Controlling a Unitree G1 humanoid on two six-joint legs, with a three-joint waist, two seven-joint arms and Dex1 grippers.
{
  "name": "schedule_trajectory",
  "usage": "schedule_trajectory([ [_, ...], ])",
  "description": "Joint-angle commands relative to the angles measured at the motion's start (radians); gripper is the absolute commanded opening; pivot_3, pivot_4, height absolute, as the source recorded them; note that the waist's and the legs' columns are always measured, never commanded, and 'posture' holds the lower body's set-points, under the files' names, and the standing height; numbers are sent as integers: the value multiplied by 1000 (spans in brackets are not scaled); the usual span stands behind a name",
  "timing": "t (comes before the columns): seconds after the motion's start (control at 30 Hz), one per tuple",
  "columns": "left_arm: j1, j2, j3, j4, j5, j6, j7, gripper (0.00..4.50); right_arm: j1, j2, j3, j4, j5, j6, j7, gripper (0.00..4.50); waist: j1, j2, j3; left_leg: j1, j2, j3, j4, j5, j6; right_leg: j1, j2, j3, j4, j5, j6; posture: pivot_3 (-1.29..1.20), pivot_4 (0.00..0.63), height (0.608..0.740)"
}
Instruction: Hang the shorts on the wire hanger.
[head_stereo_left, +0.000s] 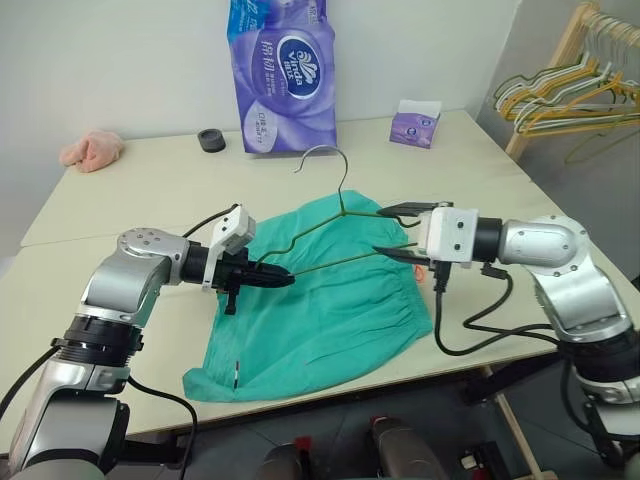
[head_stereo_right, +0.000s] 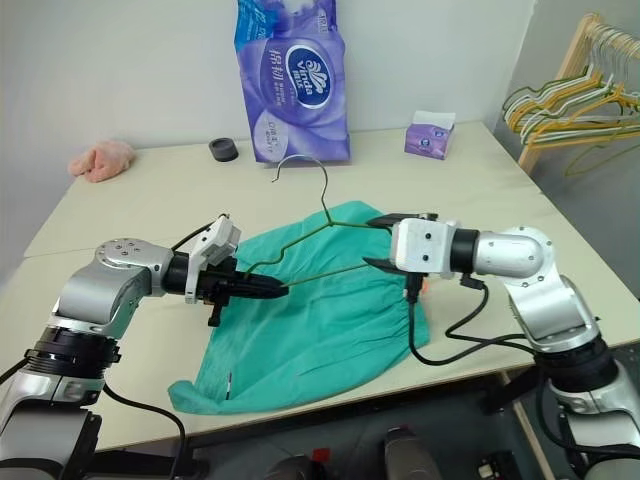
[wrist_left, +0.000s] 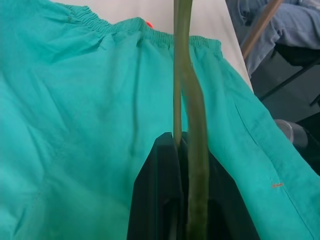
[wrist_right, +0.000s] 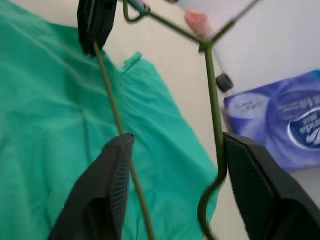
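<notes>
Two grippers at thin olive-green wire hanger (head_stereo_left: 330, 225) above teal-green fabric shorts (head_stereo_left: 320, 320).
Left gripper (head_stereo_left: 283, 277) fingers clamped on its corner; right gripper (head_stereo_left: 398, 233) fingers spread.

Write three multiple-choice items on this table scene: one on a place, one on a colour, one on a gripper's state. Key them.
1. The pink cloth lies:
A. at the table's far left corner
B. on the shorts
C. under the tissue pack

2. The shorts are:
A. yellow
B. teal-green
C. purple

3. The left gripper is:
A. wide open
B. shut on the wire hanger
C. shut on the shorts

A: the pink cloth sits far left on the table.
B: the shorts are teal-green.
B: the left gripper has its jaws closed on the wire hanger; the right gripper stands open.
</notes>
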Motion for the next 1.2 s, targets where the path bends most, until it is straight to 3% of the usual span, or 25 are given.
schedule_trajectory([
  [0.03, 10, 35, -1, -52, 36, -75, -1, 0, 18, -75, -92, -63, 94, 169, 42, 4066, 1, 0, 0, 0, 0, 0, 0, 0, 0, 0, 0, 0, 0, 0, 0, -218, 100, 740],
  [0.07, 15, 41, -7, -64, 44, -89, -6, 0, 23, -87, -99, -71, 112, 217, 42, 4469, 2, 0, 0, 0, 0, 0, 0, 0, 0, 0, 0, 0, 0, 0, 0, -220, 100, 740],
  [0.27, 15, 57, -29, -106, 77, -147, -25, 0, 12, -149, -52, -78, 166, 413, 92, 4493, 0, 0, 0, 0, 0, 0, 0, 0, 0, 0, 0, 0, 0, -3, 4, -224, 102, 740],
  [0.57, 1, 53, -39, -164, 90, -139, -16, 0, -86, -142, 100, -26, 164, 566, 154, 4493, 0, 0, 0, 0, 0, 0, 0, 0, 0, 0, 0, 0, -1, -3, 5, -203, 103, 740],
  [0.7, 19, 64, -37, -192, 95, -135, -9, 0, -108, -121, 140, -8, 152, 596, 146, 3609, 1, 0, 0, 0, 0, 0, 0, 0, 0, 0, 0, 0, -1, -3, 5, -196, 104, 740],
  [1.03, 32, 65, -36, -214, 90, -118, 3, 0, -106, -98, 159, -26, 152, 652, 123, 71, 2, 0, 1, 0, 0, 0, 0, 0, 0, 0, 0, 0, -1, -3, 5, -198, 109, 740],
  [1.2, 39, 55, -35, -214, 82, -111, 15, 0, -96, -89, 145, -37, 167, 681, 110, 24, 2, -1, 2, 0, 0, 0, 0, 0, 0, 0, 0, -1, -1, -3, 5, -202, 108, 740],
])
